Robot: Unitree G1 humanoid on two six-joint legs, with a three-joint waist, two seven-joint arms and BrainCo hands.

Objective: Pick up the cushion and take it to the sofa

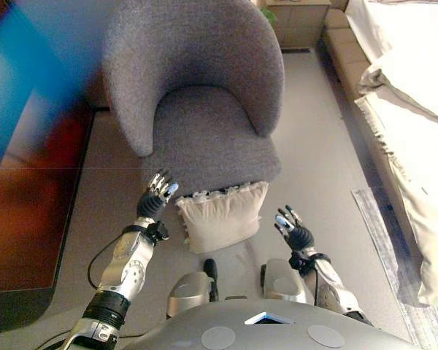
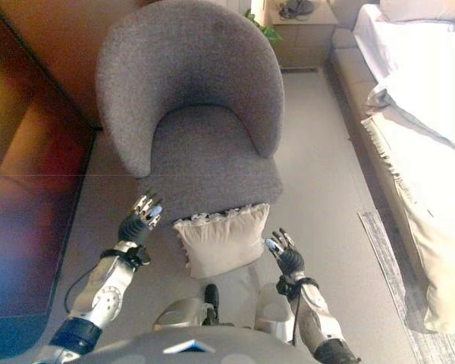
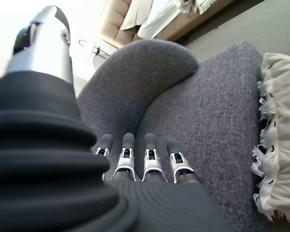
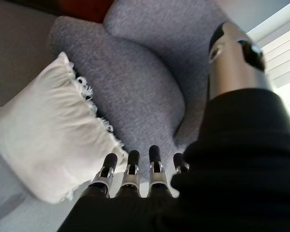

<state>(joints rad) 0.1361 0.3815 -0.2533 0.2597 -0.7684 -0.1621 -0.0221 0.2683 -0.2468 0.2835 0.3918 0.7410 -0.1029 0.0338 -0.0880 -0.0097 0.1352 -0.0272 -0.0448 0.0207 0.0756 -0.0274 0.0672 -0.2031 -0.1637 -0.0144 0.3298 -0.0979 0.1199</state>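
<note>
Cushion (image 1: 223, 216), cream with a fringed edge, leans against the front of the grey armchair (image 1: 204, 95), on the floor. Left hand (image 1: 155, 195) and right hand (image 1: 295, 230) flank it, fingers straight, not touching it; no print readable

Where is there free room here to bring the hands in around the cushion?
Bare floor lies beside the cushion toward the bed, where the open right hand hovers. The open left hand has floor on its outer side too. Behind the cushion it is tight: it leans against the armchair.
</note>
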